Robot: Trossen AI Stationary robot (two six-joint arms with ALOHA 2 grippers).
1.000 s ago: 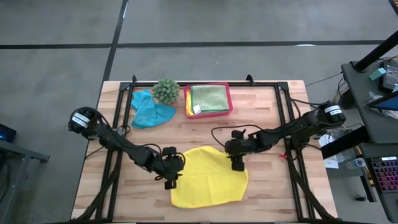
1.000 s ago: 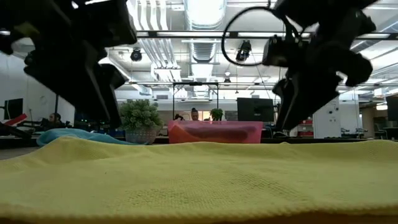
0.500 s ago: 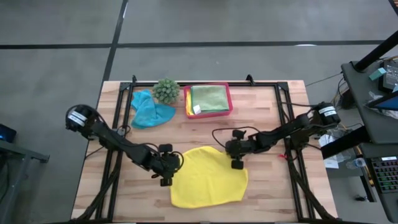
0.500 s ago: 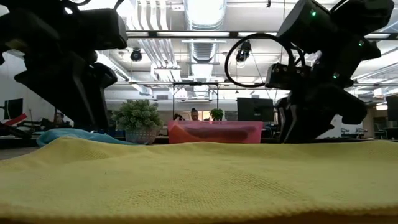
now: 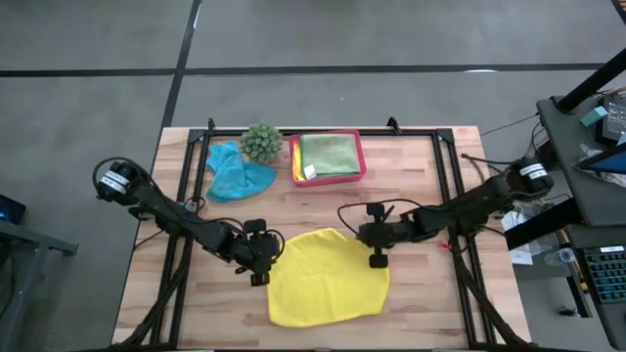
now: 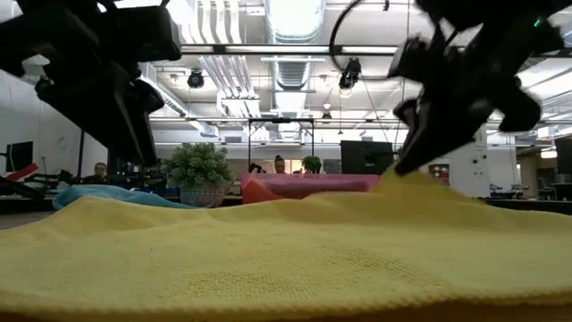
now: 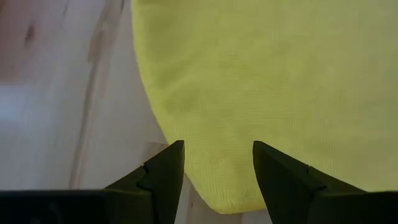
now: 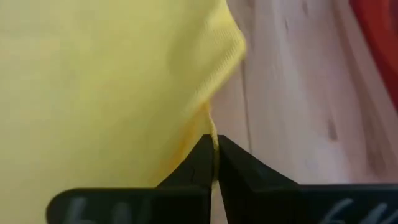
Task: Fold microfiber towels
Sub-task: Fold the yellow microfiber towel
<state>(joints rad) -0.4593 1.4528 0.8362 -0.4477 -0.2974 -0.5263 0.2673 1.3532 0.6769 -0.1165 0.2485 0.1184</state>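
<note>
Two dark arms met over one soft yellow microfiber towel (image 5: 328, 276) spread on the wooden slatted table (image 5: 421, 186) in the high view. The left gripper (image 5: 261, 269) sat at the cloth's left edge and the right gripper (image 5: 378, 256) at its right edge. Farther back lay a crumpled teal blue microfiber cloth (image 5: 235, 171), a small round spiky green plant (image 5: 261, 142) and a pink plastic tray (image 5: 327, 177) with a folded light green towel (image 5: 329, 154) in it.

In the low view the right gripper (image 6: 407, 154) had the yellow towel (image 6: 268, 259) pulled up into a small peak, while the left gripper (image 6: 134, 134) hung just above the cloth's far side.

The left wrist view showed its fingers (image 7: 163, 174) spread, straddling a rounded corner of the towel (image 7: 261, 81) and holding nothing.

The right wrist view showed its fingers (image 8: 202, 163) pinched together on the towel's thin hem (image 8: 214, 93); how much fabric was caught seemed slight.

To fold well, the left gripper should probably close on its corner before any lift, so both sides rise level.
</note>
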